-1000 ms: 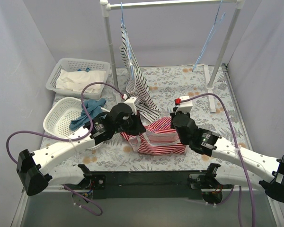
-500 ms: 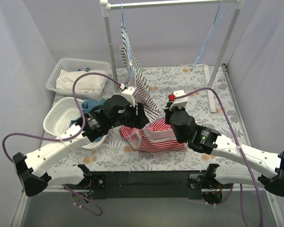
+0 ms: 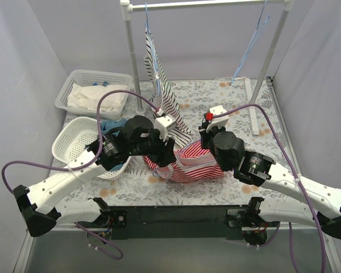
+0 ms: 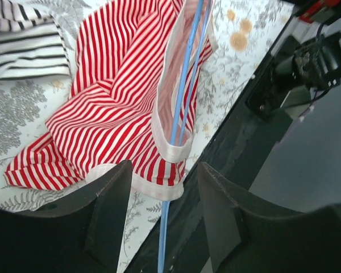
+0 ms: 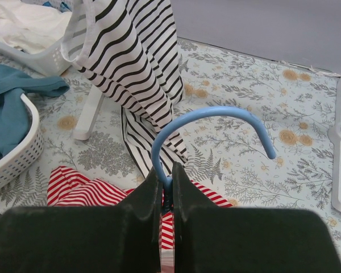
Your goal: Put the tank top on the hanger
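Between the pinched fingers of the right hand (image 5: pixel 166 177) sits the neck of the hanger (image 5: pixel 213 112), its blue hook rising just above them. Below that hand the tank top (image 3: pixel 196 165) lies bunched on the bench (image 3: pixel 238 108), reaching across to the left hand (image 4: pixel 165 168). That hand's fingers stand wide and grip nothing. One blue length of the hanger runs between them and on into a white-edged opening of the top.
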You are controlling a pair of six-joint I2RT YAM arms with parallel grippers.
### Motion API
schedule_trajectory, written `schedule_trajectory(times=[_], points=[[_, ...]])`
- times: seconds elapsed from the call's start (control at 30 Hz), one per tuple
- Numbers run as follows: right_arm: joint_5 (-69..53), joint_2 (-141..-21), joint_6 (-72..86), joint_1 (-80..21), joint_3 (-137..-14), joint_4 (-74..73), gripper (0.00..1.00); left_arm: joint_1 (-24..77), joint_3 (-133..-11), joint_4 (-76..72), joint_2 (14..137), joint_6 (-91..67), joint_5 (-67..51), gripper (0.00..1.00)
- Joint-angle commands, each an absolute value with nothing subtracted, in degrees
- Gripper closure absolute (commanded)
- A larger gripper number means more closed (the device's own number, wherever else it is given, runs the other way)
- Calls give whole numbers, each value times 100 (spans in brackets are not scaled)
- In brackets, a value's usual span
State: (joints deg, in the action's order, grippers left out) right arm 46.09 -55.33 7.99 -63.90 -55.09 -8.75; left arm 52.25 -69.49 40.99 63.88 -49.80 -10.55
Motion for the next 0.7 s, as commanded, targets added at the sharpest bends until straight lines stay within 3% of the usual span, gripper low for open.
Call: schedule_trajectory(times=[0.0, 0.17, 0.67], points=[[4447, -5432, 668, -6434, -5810, -826, 99, 5229, -6847, 4245, 6504, -4544, -1547, 49], [4438, -5405, 668, -6442, -5783, -826, 99, 5229, -6803, 4254, 6741, -4535, -1696, 47], [4482, -5440, 606, -6442, -5836, -809, 99, 5440, -6363, 3991, 6706, -4737, -1784, 57]])
